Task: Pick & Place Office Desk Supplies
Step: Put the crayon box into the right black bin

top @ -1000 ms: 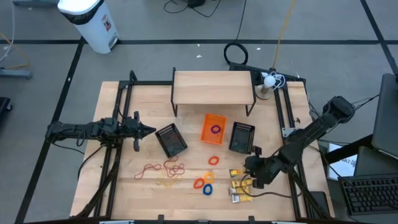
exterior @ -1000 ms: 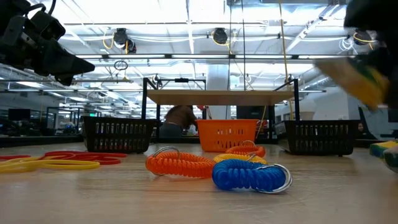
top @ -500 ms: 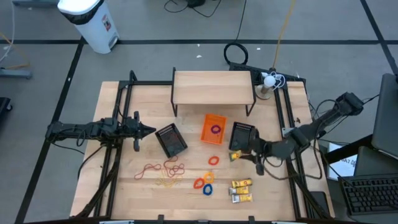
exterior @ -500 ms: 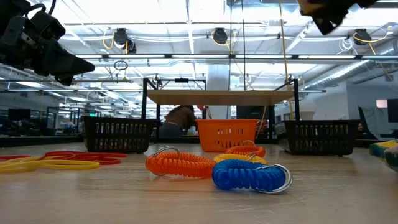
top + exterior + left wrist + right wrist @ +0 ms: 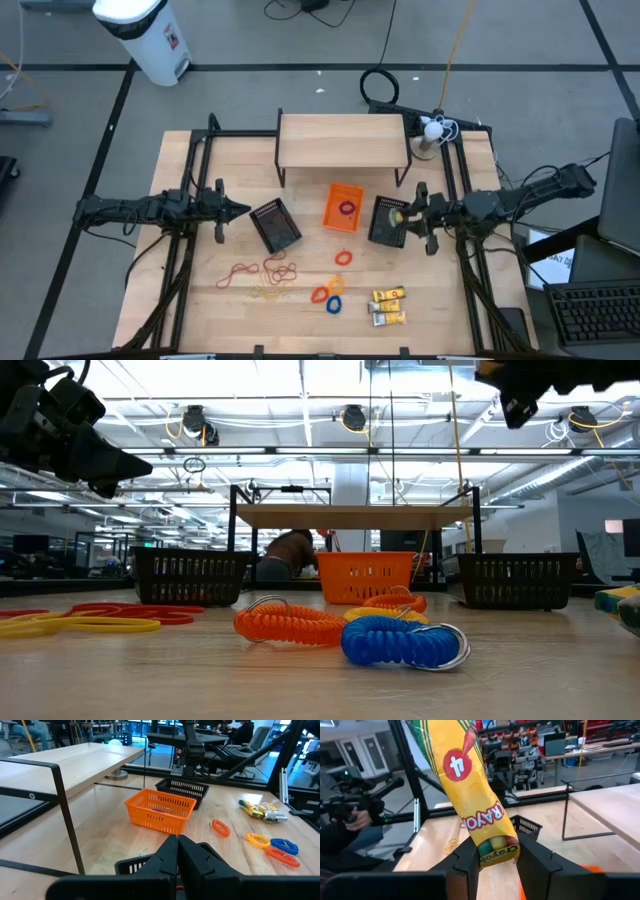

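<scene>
Packets of yellow crayons were split across the table: three lay flat near its front right edge, and a fourth crayon packet hung above the right black mesh bin, pinched at its lower end in the right gripper, whose fingers stood part-way apart around it. Left of the other mesh bin the left gripper hung over the table with its jaws shut and empty — while the rubber bands and the orange, yellow and blue coil rings lay loose in front of the orange bin.
</scene>
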{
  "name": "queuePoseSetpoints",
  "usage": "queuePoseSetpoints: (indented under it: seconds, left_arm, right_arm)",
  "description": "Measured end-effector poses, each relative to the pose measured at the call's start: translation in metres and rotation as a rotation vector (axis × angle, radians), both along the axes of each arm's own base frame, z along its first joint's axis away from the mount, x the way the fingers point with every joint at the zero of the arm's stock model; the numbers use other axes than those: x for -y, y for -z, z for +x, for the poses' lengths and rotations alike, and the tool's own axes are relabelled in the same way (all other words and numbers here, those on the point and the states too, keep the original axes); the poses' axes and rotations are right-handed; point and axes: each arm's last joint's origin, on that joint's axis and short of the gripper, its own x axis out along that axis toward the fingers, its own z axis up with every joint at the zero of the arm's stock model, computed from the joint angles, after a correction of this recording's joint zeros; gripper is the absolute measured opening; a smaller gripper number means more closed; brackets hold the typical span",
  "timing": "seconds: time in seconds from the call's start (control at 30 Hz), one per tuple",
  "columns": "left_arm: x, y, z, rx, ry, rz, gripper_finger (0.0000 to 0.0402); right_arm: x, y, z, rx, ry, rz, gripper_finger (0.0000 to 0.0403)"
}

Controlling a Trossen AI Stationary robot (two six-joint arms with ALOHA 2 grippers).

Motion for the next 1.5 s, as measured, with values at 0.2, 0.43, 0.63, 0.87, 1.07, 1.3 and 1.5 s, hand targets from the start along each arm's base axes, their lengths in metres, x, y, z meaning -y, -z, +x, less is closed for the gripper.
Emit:
queuePoseSetpoints:
  seconds: [0.2,0.43,0.63,0.87,1.07,1.3,1.5]
  left_arm:
    - [0.000,0.000,0.000,0.000,0.000,0.000,0.0010]
    - [0.000,0.000,0.000,0.000,0.000,0.000,0.0010]
    - [0.000,0.000,0.000,0.000,0.000,0.000,0.0010]
    - [0.000,0.000,0.000,0.000,0.001,0.005,0.0010]
    - [0.000,0.000,0.000,0.000,0.000,0.006,0.0010]
    - [0.000,0.000,0.000,-0.003,0.001,0.024,0.0010]
    - [0.000,0.000,0.000,-0.002,0.001,0.023,0.0010]
  right_arm:
    - [0.011,0.013,-0.018,0.061,0.013,0.027,0.0095]
    - [0.015,0.024,-0.029,0.098,0.025,0.032,0.0095]
    - [0.016,0.035,-0.033,0.105,0.027,0.032,0.0093]
    - [0.023,0.044,-0.033,0.094,0.109,0.026,0.0093]
    - [0.030,0.041,-0.033,0.012,0.177,-0.007,0.0092]
    - [0.032,0.032,-0.014,-0.336,0.298,-0.065,0.0092]
    - [0.029,0.034,0.018,-0.699,0.350,-0.068,0.0091]
